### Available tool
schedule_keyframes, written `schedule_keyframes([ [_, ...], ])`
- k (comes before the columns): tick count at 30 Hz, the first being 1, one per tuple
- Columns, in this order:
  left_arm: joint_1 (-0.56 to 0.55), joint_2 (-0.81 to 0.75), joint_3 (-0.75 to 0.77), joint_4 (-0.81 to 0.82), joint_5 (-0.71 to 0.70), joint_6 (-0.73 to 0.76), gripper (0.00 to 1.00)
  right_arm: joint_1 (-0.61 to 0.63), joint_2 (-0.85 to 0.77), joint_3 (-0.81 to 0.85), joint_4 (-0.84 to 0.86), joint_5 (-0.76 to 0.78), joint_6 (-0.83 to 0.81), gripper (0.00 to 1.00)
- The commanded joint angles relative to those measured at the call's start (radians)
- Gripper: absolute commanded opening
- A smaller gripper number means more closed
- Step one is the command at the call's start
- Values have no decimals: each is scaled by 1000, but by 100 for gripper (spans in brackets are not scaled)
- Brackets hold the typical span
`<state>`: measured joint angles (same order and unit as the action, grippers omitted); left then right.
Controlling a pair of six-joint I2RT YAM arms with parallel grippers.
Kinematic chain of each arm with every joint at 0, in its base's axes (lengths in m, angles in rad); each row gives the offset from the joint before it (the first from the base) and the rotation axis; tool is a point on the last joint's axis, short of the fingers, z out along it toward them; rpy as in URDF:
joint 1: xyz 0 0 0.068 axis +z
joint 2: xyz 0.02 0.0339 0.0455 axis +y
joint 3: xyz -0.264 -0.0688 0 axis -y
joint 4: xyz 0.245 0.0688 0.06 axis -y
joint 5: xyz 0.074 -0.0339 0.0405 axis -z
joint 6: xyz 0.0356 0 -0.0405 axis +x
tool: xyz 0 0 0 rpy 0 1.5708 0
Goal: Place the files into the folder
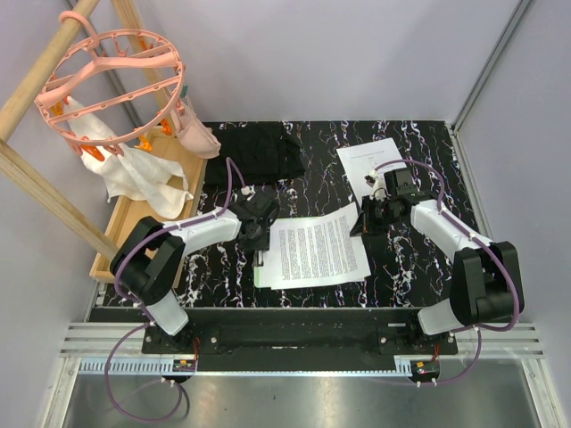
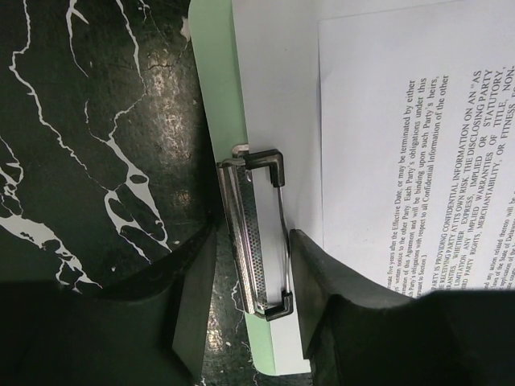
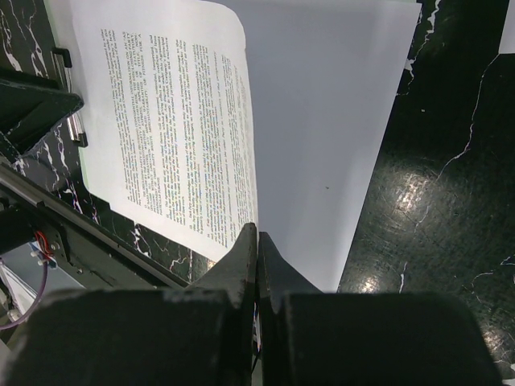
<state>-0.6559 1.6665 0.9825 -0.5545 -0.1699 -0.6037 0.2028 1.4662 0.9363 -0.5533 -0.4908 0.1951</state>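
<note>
L end effector (image 1: pixel 258 237) is hanging over the clip (image 2: pixel 251 241) at the 9 o'clock end of the folder (image 2: pixel 216 88). Its fingers (image 2: pixel 193 310) are standing apart, one on each side of the clip, w/ narrow dark gaps showing btwn pads and metal, so nothing is being gripped.

Folder is lying flat at ctr of the surface (image 1: pixel 406 267), mostly covered. A blank file (image 3: pixel 322 121) is resting on it, edge reaching the clip. The printed file (image 1: pixel 317 250) is lying on top of that, text side up.

R end effector (image 3: pixel 257 241) is sitting at the 3 o'clock edge of the printed file w/ fingers pressed together on that edge. The sheet is curling up off the blank file there.

A third file (image 1: pixel 375 162) is lying flat on the surface at approx 1 o'clock from the folder, partly under the R arm. Black fabric (image 1: pixel 254 152) is lying at 11 o'clock. White cloth (image 1: pixel 143 178) is hanging from the pink hanger at 10 o'clock.
</note>
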Motion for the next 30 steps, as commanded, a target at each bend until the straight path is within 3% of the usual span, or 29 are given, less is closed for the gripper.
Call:
schedule_keyframes([
  [1,-2,13,31,16,-31,-1,43,-2,-23,1,26,-18,-10,0],
  [8,-4,41,36,25,-10,27,43,-2,-14,2,33,-23,-2,0],
  [11,-2,52,25,37,16,28,38,-2,-7,-8,47,-15,15,0],
  [18,13,44,-7,71,72,36,12,-2,23,-48,110,-3,87,0],
  [20,15,38,-15,80,81,36,0,-3,31,-60,128,-6,110,0],
  [30,125,-62,-163,246,267,13,0,-2,63,-100,161,3,142,0],
])
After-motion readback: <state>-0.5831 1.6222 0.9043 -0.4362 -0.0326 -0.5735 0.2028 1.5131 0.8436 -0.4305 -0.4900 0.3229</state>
